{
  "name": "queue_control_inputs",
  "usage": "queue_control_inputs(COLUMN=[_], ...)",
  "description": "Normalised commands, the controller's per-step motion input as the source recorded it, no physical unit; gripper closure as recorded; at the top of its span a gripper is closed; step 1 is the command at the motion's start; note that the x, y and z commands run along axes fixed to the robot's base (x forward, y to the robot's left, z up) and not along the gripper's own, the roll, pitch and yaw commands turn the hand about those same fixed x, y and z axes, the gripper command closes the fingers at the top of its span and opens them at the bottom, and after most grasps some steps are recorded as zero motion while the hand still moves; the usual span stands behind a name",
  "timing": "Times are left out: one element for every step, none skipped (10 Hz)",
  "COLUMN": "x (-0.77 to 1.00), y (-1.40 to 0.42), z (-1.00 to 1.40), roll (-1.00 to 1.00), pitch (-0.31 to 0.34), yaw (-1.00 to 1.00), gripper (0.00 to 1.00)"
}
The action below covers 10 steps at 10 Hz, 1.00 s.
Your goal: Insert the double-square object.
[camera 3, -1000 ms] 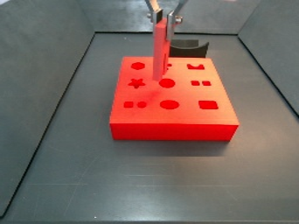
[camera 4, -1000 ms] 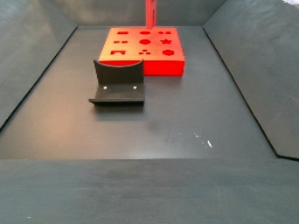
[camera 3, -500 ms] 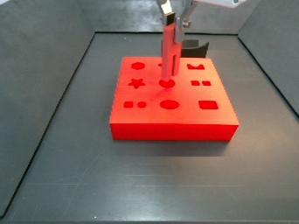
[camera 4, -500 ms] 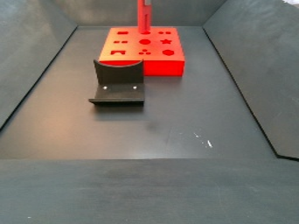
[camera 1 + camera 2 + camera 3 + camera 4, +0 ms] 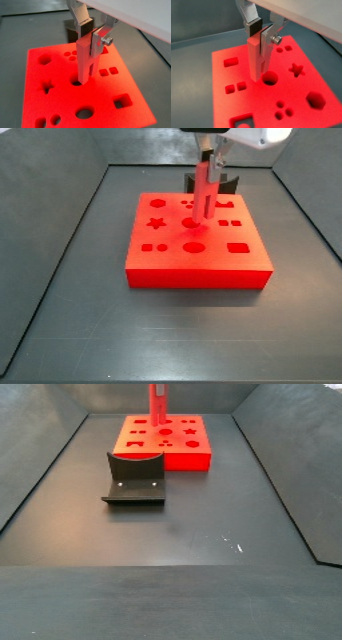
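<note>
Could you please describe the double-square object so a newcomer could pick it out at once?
Find the big flat red block on the dark floor. Above its middle, the pincer holds the double-square object: a thin, upright red peg, unlike the flat block or the dark fixture.

I see the double-square object [image 5: 85,61], a long thin red peg, standing upright, clamped between the fingers of the gripper [image 5: 91,35] (its lower end hanging well below them, over a round hole).

Gripper [image 5: 88,39]: pointing down over the block, high in a side view [image 5: 207,150].
Fingers [image 5: 252,26]: silver plates clamped on the upright double-square object [image 5: 85,62].
</note>
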Motion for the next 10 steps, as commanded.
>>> queue_control_inputs(x=[0.17,0.17,0.15,0.14,0.16,0.18,0.30,0.45,0.53,0.61], y=[0.02,0.00,0.00,0.00,0.00,0.00,0.00,0.00,0.00,0.00], z=[-0.01,0.00,0.00,0.00,0.00,0.00,-0.05,-0.08,-0.06,-0.04], roll=[-0.06,-0.07,-0.07,-0.08,-0.11,-0.06,0.00,0.25,0.35,0.38], pitch=[0.000,0.000,0.000,0.000,0.000,-0.007,-0.001,0.027,0.117,0.146], yaw=[-0.95,-0.96,-0.97,-0.97,-0.95,-0.92,-0.81,-0.39,-0.01,0.00], gripper=[1.00,1.00,1.00,1.00,1.00,1.00,1.00,1.00,1.00,1.00])
